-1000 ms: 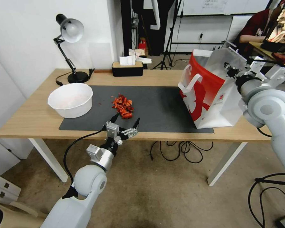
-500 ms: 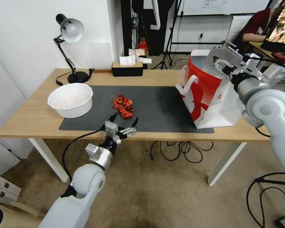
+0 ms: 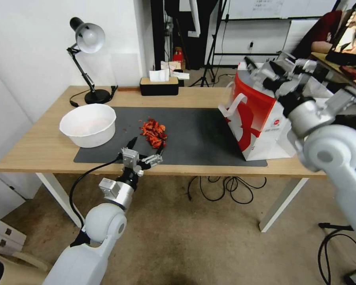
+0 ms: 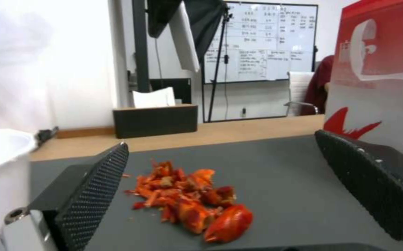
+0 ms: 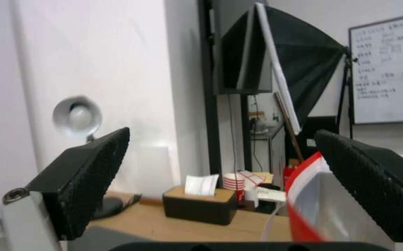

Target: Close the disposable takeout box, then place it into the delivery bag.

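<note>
The delivery bag (image 3: 257, 118), white paper with a red panel and white handles, stands upright at the right end of the dark mat; its red-and-white side (image 4: 378, 69) and its foil-lined mouth (image 5: 332, 202) also show. My right gripper (image 3: 265, 69) hovers open above the bag's top edge, with nothing between its fingers (image 5: 85, 174). My left gripper (image 3: 146, 144) is open just above the table's front edge, its fingers (image 4: 94, 184) facing a pile of red food scraps (image 3: 153, 132). The disposable takeout box is out of view.
A round white bowl (image 3: 89, 124) sits at the left end of the dark mat (image 3: 197, 134). A desk lamp (image 3: 87, 39) and a black tissue box (image 3: 159, 85) stand along the table's far edge. Cables lie on the floor under the table.
My right gripper has swung left and upward from the bag's right side to above its mouth. My left gripper has drifted a little to the left along the front edge.
</note>
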